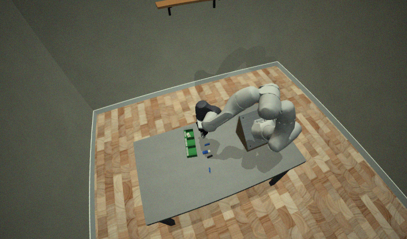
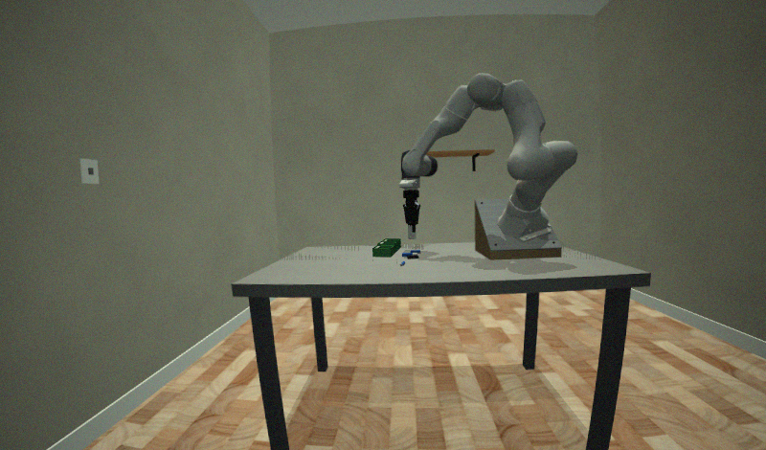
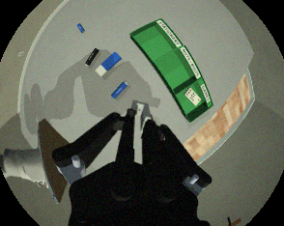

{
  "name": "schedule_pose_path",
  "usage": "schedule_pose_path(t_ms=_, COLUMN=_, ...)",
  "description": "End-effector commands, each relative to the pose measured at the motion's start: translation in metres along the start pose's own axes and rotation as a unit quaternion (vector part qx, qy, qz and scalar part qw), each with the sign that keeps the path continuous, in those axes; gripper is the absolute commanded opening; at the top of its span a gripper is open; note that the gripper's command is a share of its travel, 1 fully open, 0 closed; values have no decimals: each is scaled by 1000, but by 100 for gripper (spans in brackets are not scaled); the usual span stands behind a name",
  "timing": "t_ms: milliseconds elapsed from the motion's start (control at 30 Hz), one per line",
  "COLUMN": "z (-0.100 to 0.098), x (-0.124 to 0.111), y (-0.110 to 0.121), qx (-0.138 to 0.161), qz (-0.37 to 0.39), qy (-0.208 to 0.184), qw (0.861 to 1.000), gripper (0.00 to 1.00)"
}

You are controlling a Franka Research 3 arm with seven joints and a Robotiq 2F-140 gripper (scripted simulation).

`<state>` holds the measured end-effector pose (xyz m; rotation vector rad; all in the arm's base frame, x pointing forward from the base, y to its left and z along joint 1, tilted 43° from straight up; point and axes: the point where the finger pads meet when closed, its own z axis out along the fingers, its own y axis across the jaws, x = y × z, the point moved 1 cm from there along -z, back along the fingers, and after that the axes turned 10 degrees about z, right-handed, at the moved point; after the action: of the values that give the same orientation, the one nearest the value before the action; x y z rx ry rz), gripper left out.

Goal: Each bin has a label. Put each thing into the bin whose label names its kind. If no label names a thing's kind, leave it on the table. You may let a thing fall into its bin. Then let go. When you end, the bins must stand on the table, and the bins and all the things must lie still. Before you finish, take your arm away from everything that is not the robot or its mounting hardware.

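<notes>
Your grey seven-joint arm (image 2: 508, 128) arches up from its wedge-shaped base (image 2: 486, 245) and reaches down over the grey table (image 2: 441, 274), wrist pointing straight at the surface. Your black two-finger gripper (image 3: 138, 117) hangs above the table, just beside the green three-compartment bin row (image 3: 168, 66), and its fingers are clamped on a small pale flat piece (image 3: 140, 115). You have a small white item (image 3: 191, 97) lying in the bin's end compartment. Still on the table: a small blue block (image 3: 119, 92), a blue-and-white block (image 3: 107, 65), a black bar (image 3: 92, 57) and a lone blue piece (image 3: 80, 27). The bins' label strips are too small to read.
</notes>
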<state>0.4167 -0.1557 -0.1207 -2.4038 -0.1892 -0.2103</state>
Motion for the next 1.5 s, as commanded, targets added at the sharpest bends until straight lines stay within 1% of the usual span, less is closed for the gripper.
schedule_pose_path(t_ms=0, z=0, x=-1, y=-4, qx=6, qz=-2, qy=-2, qw=1000, gripper=6)
schedule_pose_path(t_ms=1000, z=0, x=-1, y=-4, qx=6, qz=-2, qy=-2, qw=1000, gripper=6)
schedule_pose_path(t_ms=1067, z=-7, x=-1, y=-3, qx=6, qz=-2, qy=-2, qw=1000, gripper=6)
schedule_pose_path(t_ms=1267, z=-7, x=-1, y=-3, qx=6, qz=-2, qy=-2, qw=1000, gripper=6)
schedule_pose_path(t_ms=1467, z=-7, x=34, y=-11, qx=6, qz=-2, qy=-2, qw=1000, gripper=6)
